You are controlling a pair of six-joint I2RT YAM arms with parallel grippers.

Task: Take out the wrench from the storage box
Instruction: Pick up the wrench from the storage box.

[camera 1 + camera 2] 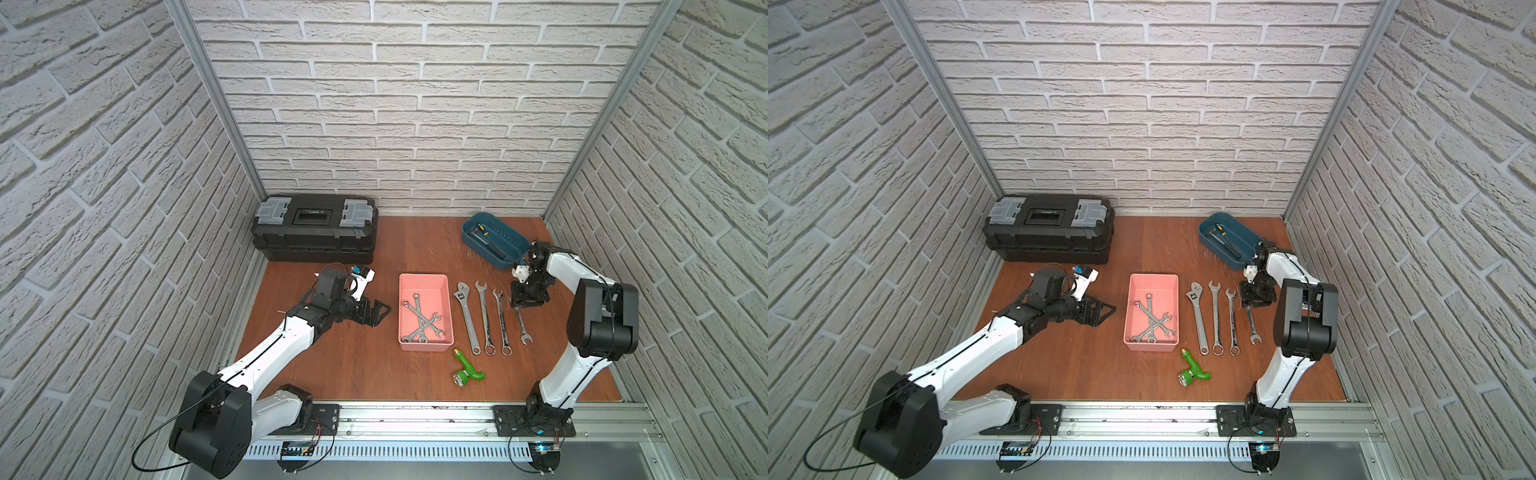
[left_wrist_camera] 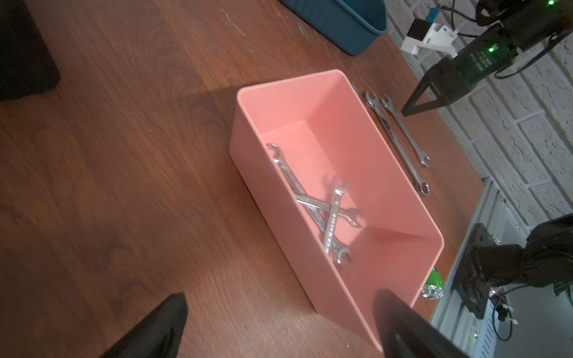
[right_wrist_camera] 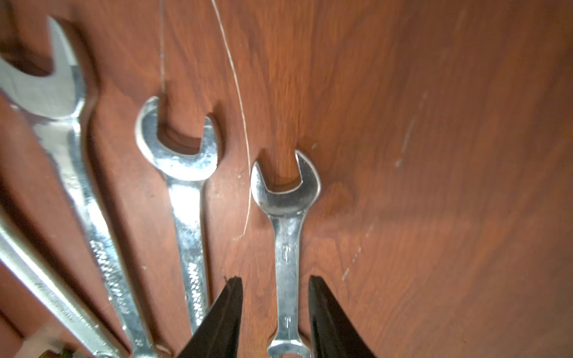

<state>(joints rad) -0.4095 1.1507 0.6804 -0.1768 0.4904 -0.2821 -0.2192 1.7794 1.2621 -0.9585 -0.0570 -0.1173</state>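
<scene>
Right wrist view: right pincer unclenched astride the small wrench; left wrist view: left pincer spread wide.

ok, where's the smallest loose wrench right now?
In a top view, the smallest wrench lies flat on the table, ending the row of four right of the pink box; the right gripper straddles its shaft, jaws open, not touching.

Stamped marks show on the shank of the small wrench and on the bigger wrench beside it, but they're too blurred to read. No other lettering is legible.
</scene>
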